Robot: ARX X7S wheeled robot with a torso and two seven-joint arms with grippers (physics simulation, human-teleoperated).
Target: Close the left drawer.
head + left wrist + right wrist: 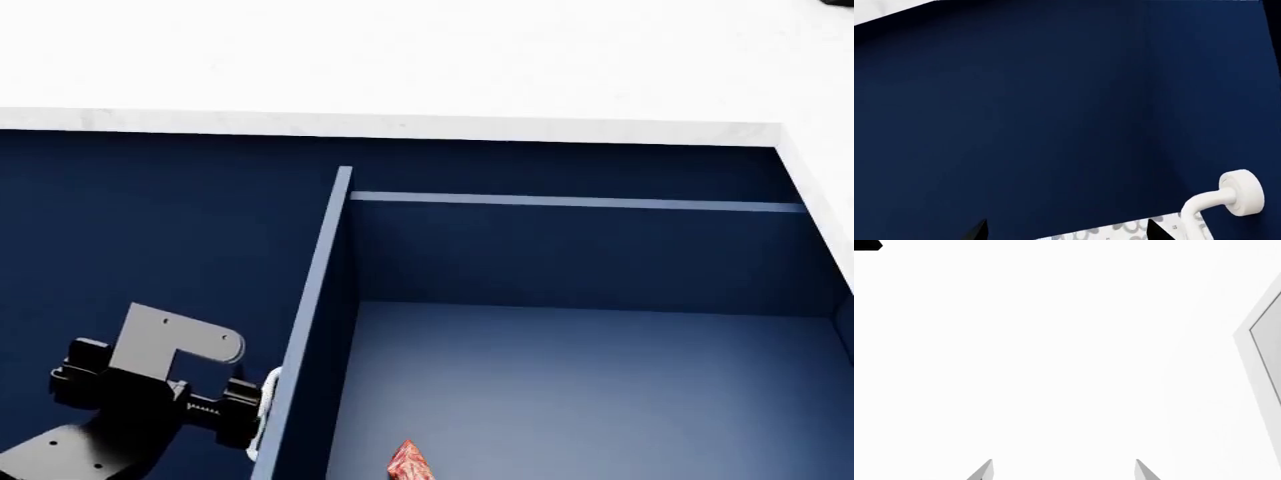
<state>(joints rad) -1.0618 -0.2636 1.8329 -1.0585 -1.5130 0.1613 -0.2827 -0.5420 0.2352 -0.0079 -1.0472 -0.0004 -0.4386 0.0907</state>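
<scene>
1. The white table point(400, 60) fills the far part of the head view, with a pale edge along its front.
2. Under it, the left drawer point(574, 380) is pulled far out to the left. Its lighter blue walls and floor lie open to see. Its long side runs across the view, so it must slide to the right under the right-hand counter to shut.
3. The dark blue front panel point(1021, 125) shows at the right of the left wrist view, so the left fingers point(1064, 231) are just in front of it. Their two black tips are apart and hold nothing.
4. The left arm point(134, 400) is right beside the drawer's left wall, so I think it is the nearer arm for the push.
5. The right fingers point(1062, 471) are apart too, and face only a plain white surface (that arm does not show in the head view).
6. The white handle point(1227, 200) sits just beside the left fingers, not between them.
7. A small red thing point(410, 462) lies on the drawer floor. It should not block the way.
</scene>
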